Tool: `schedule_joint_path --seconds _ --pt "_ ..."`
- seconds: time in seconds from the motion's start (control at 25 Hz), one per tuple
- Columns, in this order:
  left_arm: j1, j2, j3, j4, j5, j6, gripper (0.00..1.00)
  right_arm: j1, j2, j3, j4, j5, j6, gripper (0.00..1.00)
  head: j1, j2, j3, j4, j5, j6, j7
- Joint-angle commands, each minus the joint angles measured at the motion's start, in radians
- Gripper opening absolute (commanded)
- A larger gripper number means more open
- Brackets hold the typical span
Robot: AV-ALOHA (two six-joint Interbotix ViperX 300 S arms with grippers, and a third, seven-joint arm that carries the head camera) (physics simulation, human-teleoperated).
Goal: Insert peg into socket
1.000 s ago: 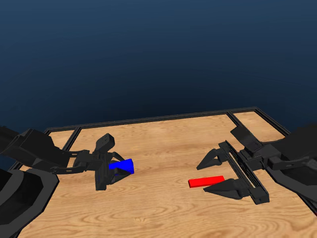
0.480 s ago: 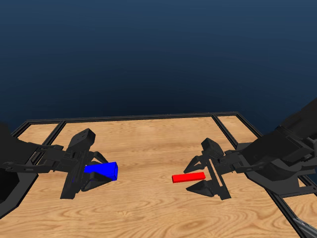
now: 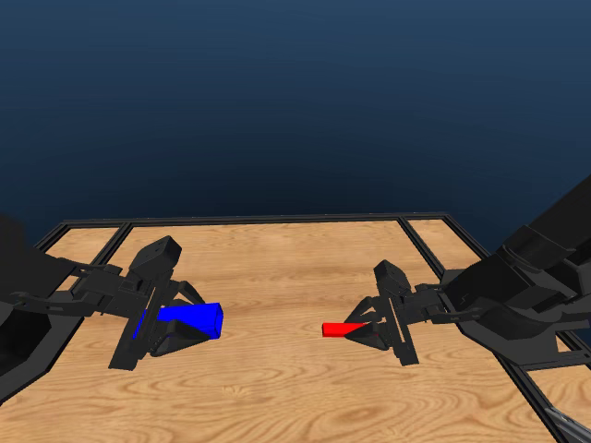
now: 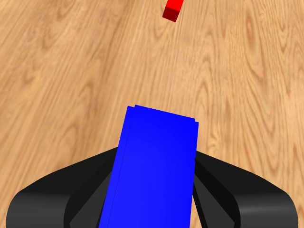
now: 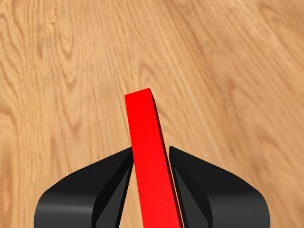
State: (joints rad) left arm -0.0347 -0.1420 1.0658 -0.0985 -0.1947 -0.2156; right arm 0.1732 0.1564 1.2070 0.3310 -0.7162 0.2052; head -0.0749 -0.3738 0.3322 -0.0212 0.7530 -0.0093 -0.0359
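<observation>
While both arms faced each other over the wooden table, the scene stood as follows
Left gripper: its jaws were closed on the chunky bright blue hollow socket, which stuck out toward the middle
Reason for this hold: I think the open end was left free so that the peg could enter
Right gripper: its jaws were clamped on the slim bright red peg, with the free end reaching forward past the fingertips
Where the things were: the socket at the left, the peg at the right, well apart and both in the grippers
Lifted or not: I could not tell this for sure
Next need: probably to bring both ends on one line
</observation>
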Motion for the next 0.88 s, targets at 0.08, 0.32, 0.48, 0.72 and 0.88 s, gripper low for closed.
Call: schedule_joint_path --seconds 0.08,0.32,0.48,0.72,0.88 --pt "-0.026 -0.039 -0.034 -0.011 -0.007 0.005 0.0 0.041 -0.056 -0.068 -0.001 0.09 -0.088 0.0 0.007 -0.033 0.0 0.002 -0.007 0.003 0.005" --pt "-0.058 -0.07 -0.123 0.008 0.093 0.021 0.0 0.003 -0.233 -0.234 -0.034 0.333 -0.253 0.0 0.024 -0.06 0.017 0.008 -0.008 0.014 0.003" --pt "-0.093 -0.061 -0.205 0.023 0.126 0.028 0.0 -0.029 -0.255 -0.321 -0.072 0.458 -0.303 0.0 0.036 -0.078 0.028 0.011 -0.011 0.015 -0.006" --pt "-0.119 -0.05 -0.232 0.044 0.157 0.005 0.0 -0.035 -0.261 -0.436 -0.182 0.627 -0.271 0.0 0.056 -0.089 0.038 0.015 -0.005 0.015 -0.016" --pt "-0.133 -0.049 -0.251 0.052 0.156 -0.008 0.0 -0.036 -0.259 -0.508 -0.23 0.684 -0.261 0.0 0.074 -0.09 0.041 0.021 0.002 0.019 -0.014"
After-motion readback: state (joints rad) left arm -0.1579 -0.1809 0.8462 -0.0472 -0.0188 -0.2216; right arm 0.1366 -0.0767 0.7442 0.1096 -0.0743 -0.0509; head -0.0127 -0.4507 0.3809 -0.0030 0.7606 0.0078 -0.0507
